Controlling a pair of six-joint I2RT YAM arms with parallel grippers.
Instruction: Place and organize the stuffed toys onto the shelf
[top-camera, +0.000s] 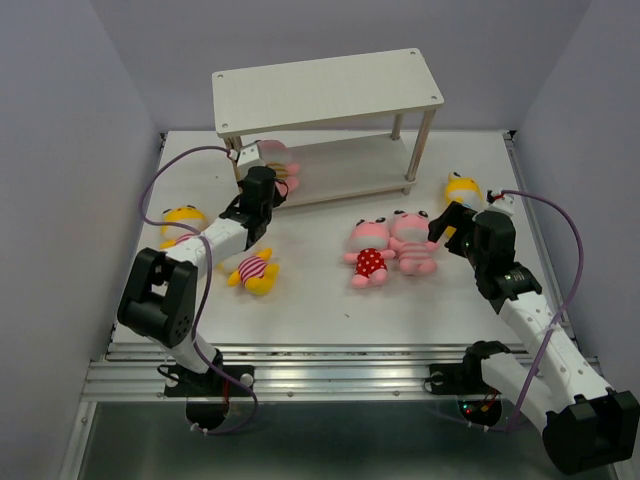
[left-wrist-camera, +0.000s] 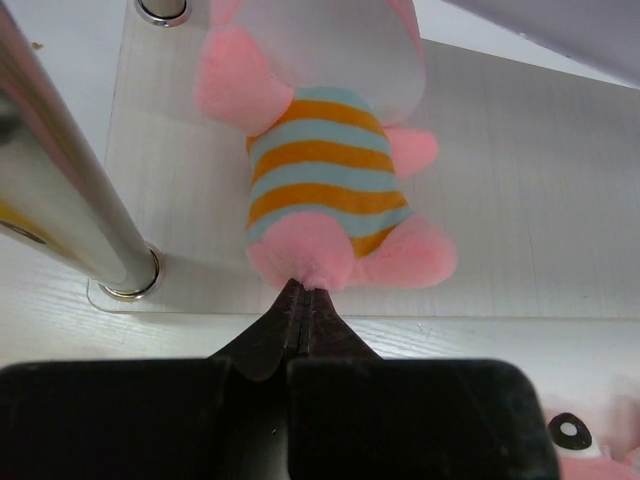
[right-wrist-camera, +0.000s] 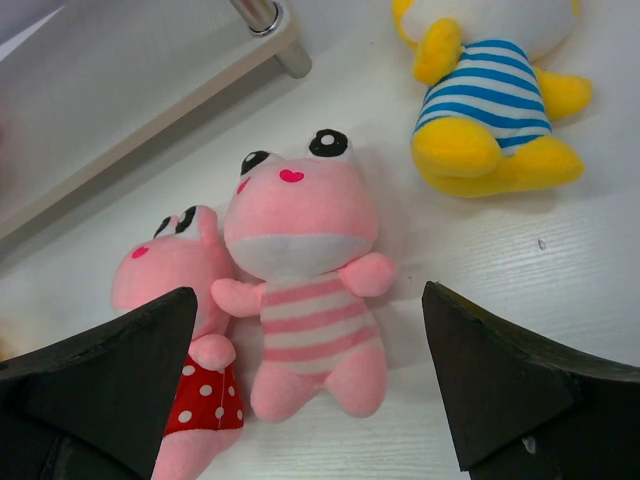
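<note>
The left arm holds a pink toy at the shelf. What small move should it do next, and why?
Probably open the left gripper and let go. Its fingers are shut on one foot of the pink toy with orange stripes, and that toy already lies on the lower board of the shelf, so it seems placed.

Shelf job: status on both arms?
Left gripper shut on orange-striped pink toy, toy lying on lower shelf board. Right gripper open over pink-striped pink toy. Red dotted toy touching it.
</note>
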